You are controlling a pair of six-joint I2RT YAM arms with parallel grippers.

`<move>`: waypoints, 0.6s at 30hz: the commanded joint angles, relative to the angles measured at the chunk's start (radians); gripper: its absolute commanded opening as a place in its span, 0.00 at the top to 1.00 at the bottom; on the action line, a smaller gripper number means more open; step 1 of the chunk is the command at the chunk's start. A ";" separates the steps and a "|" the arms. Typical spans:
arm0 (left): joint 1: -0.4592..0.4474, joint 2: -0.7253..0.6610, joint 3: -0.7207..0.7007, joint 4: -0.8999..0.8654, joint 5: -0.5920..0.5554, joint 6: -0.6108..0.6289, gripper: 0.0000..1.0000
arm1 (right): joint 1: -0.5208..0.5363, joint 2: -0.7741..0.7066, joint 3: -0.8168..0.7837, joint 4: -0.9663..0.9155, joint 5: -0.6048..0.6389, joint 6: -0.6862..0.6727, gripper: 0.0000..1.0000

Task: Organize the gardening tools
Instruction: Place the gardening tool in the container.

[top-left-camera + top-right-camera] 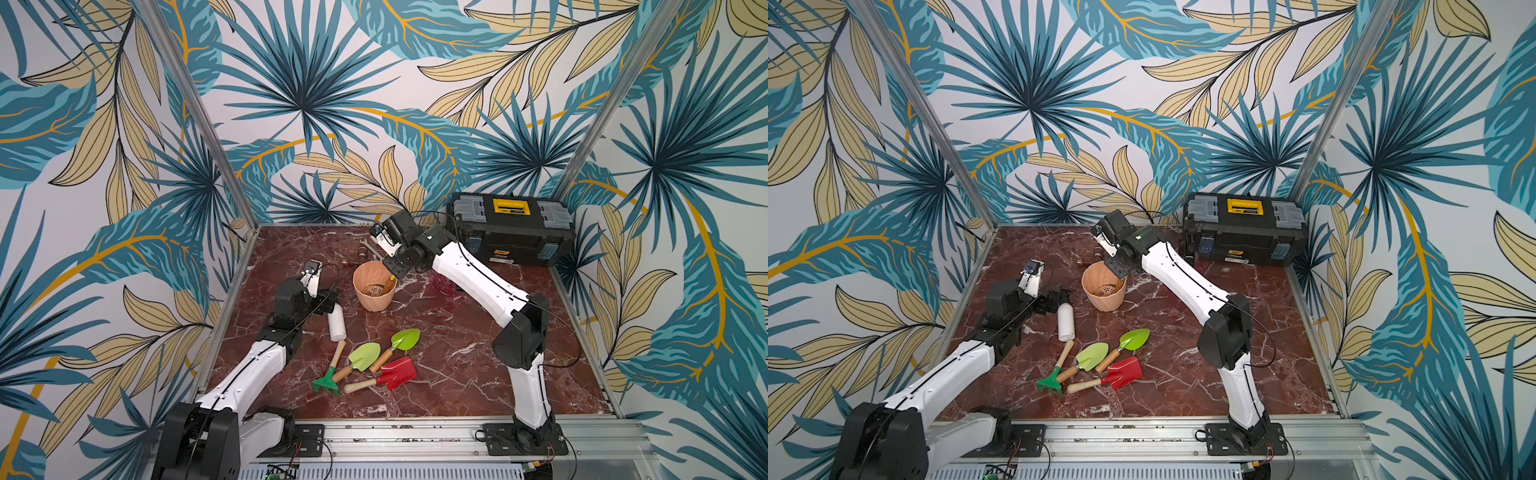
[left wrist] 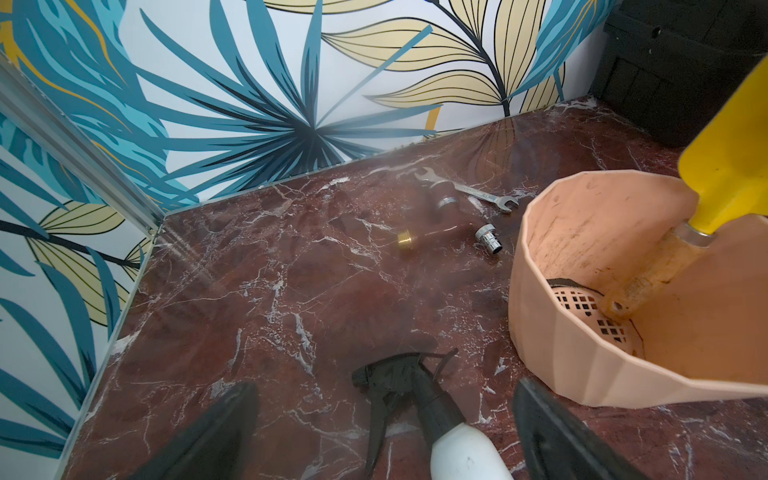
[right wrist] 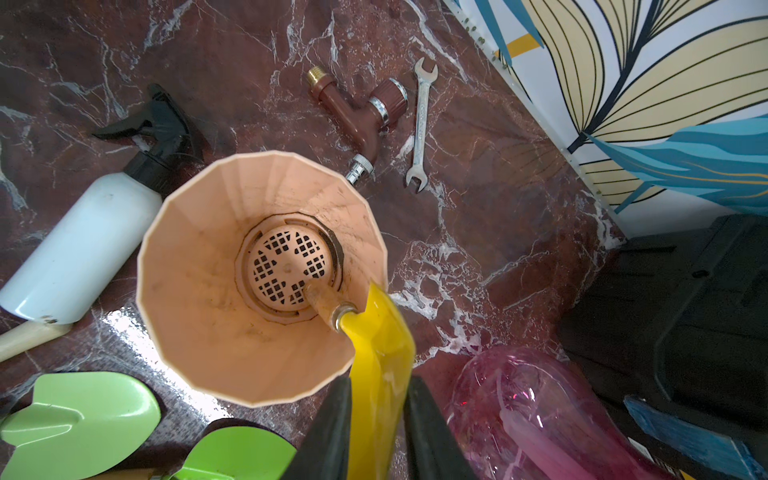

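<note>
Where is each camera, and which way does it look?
Top views: high in front, looking down at the table; left arm and right arm show.
Left wrist: low, facing the back wall; left gripper shows.
Right wrist: above the pot, looking down; right gripper flanks the yellow scoop.
Shared: both wrist views show pot, scoop, wrench.

My right arm reaches over the peach pot; the yellow scoop leans inside it. Nearer my base lie the dark green rake, a near lime-green trowel, a far lime-green trowel and the red shovel, clustered.
</note>
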 commanded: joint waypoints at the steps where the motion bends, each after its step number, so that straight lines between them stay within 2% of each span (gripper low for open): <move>1: -0.004 -0.011 -0.005 0.021 0.006 0.003 0.00 | 0.005 -0.046 0.010 0.028 0.013 0.040 0.70; 6: -0.003 -0.013 -0.004 0.018 0.017 -0.004 0.00 | 0.005 -0.122 0.005 0.046 0.012 0.114 0.64; 9: -0.004 -0.022 0.000 0.006 0.022 -0.013 0.00 | 0.004 -0.167 -0.027 0.040 -0.030 0.167 0.61; 18: -0.024 -0.068 0.006 -0.034 0.024 -0.062 0.00 | 0.006 -0.402 -0.424 0.193 -0.189 0.310 0.54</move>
